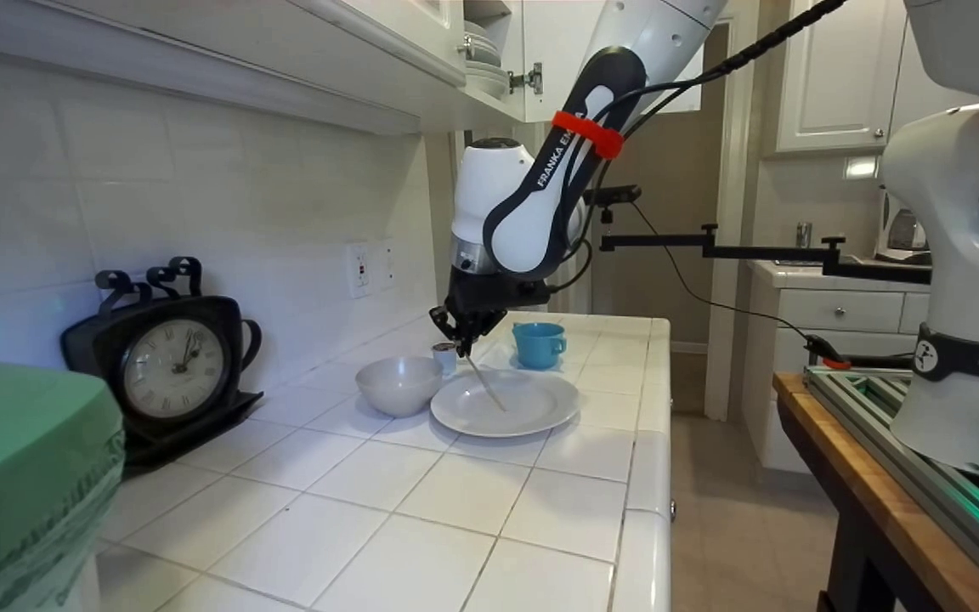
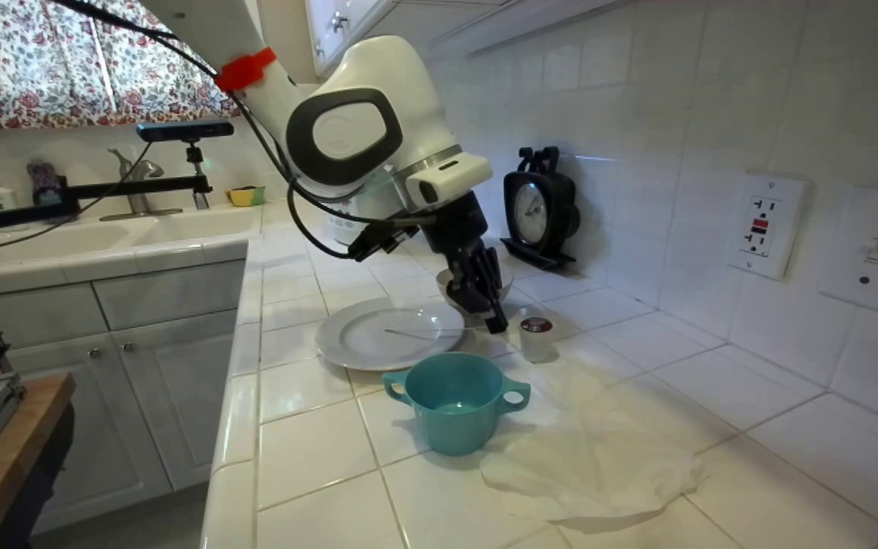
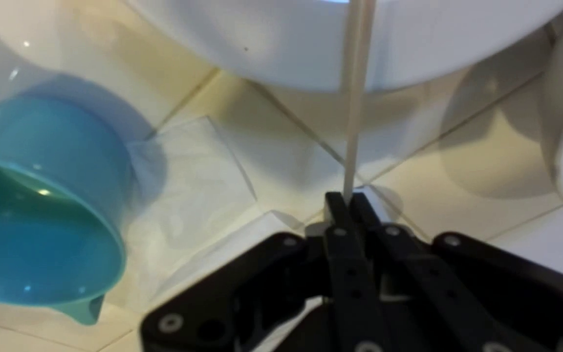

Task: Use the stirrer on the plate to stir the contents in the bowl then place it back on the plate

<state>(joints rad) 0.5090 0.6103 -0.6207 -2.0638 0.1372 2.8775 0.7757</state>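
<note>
The bottom of the bowl (image 1: 398, 389) is hidden from us, and in an exterior view the gripper (image 2: 495, 319) covers much of it. In the wrist view we find it cut off at the right, the blue cup (image 3: 61, 132) at the left, the plate (image 3: 281, 56) and blurred stirrer (image 3: 355, 107) at the far edge. The print on the small tub (image 2: 536, 347) is too small for us to read. A green lid (image 1: 22, 433) is cut off at near left.

Stirrer (image 1: 487, 385) aslant in the tool (image 1: 463, 350), lower end over the plate (image 1: 540, 413) (bowl (image 1: 398, 389) just beside).
</note>
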